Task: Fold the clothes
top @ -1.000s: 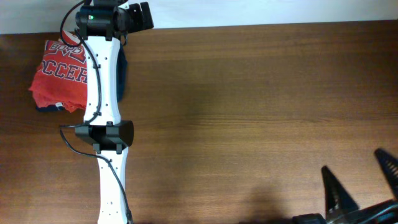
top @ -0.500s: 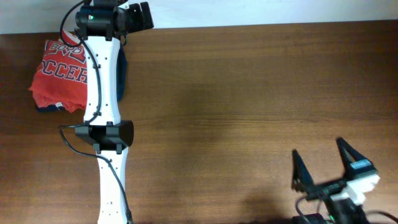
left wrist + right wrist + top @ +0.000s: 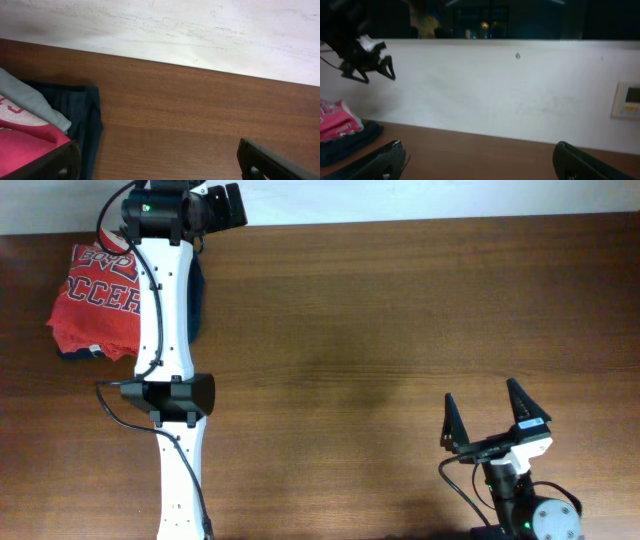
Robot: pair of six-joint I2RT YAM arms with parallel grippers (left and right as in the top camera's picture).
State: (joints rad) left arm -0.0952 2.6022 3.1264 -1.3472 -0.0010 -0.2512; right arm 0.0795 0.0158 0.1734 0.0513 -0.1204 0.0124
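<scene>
Lying bunched in the far left corner of the worktop (image 3: 380, 330), the coral-red T-shirt (image 3: 95, 305) is showing white block lettering on its upper side. It is resting on a dark navy garment (image 3: 196, 298), whose edges are sticking out past the shirt on the right and at the near left corner. The left arm (image 3: 168, 330) is reaching from the near edge towards the far edge and is passing over the right part of the shirt, hiding that strip of it from above.

The left hand (image 3: 157, 145) is hovering at the far edge of the worktop, just right of the two garments, and is facing the pale wall (image 3: 200, 35). Its jaws are standing wide apart and are gripping nothing; only bare wood is lying between them. In the left wrist view the shirt is showing at the lower left beside the left finger, with a pale grey layer (image 3: 30, 100) above the red cloth and the navy fabric spreading out to the right of it. Whether the finger is touching the cloth I cannot tell.

The right hand (image 3: 480, 395) is hanging over the near right part of the worktop, well apart from the clothes. Its jaws are also spread wide and are holding nothing. It is pointing towards the far wall, so its camera is catching the shirt and the navy garment small at the far left, with the left hand hovering above them, and a pale wall plate (image 3: 627, 100) at the right.
</scene>
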